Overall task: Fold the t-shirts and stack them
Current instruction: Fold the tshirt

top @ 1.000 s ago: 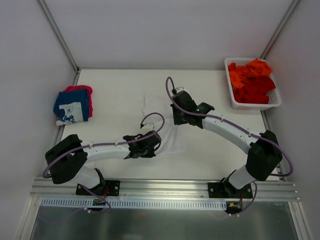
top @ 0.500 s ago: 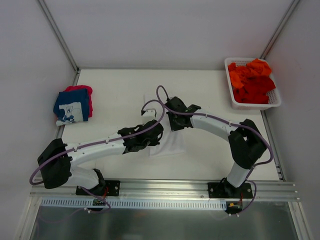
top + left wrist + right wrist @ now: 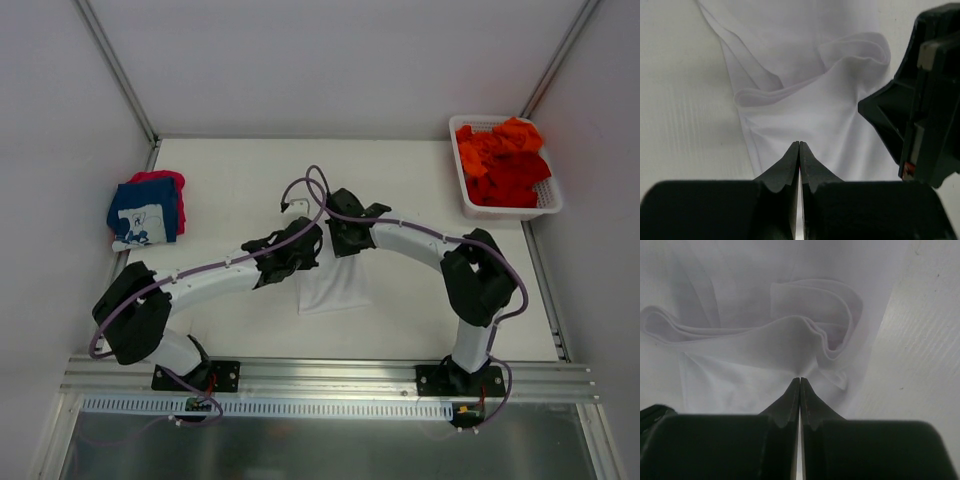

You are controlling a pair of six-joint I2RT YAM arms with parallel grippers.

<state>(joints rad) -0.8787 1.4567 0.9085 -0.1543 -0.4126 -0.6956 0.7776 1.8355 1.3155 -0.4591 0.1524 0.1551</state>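
A plain white t-shirt (image 3: 335,287) lies partly folded mid-table, its upper part hidden under both arms. My left gripper (image 3: 799,143) is shut, its tips over the smooth white cloth (image 3: 805,115); no pinched fabric shows. My right gripper (image 3: 800,378) is shut on a bunched fold of the white t-shirt (image 3: 765,340), which gathers at its tips. In the top view the two grippers (image 3: 305,243) (image 3: 338,245) sit close together above the shirt. A navy t-shirt with white print (image 3: 145,212) lies folded on a pink-red one (image 3: 160,179) at the far left.
A white lattice basket (image 3: 512,211) at the back right holds crumpled orange and red t-shirts (image 3: 505,162). The right gripper's black body (image 3: 927,95) looms at the right of the left wrist view. White walls close in the table on three sides.
My left gripper has moved up and forward over the shirt toward the right gripper. The right gripper has shifted slightly left. The white shirt now looks shorter and more folded.
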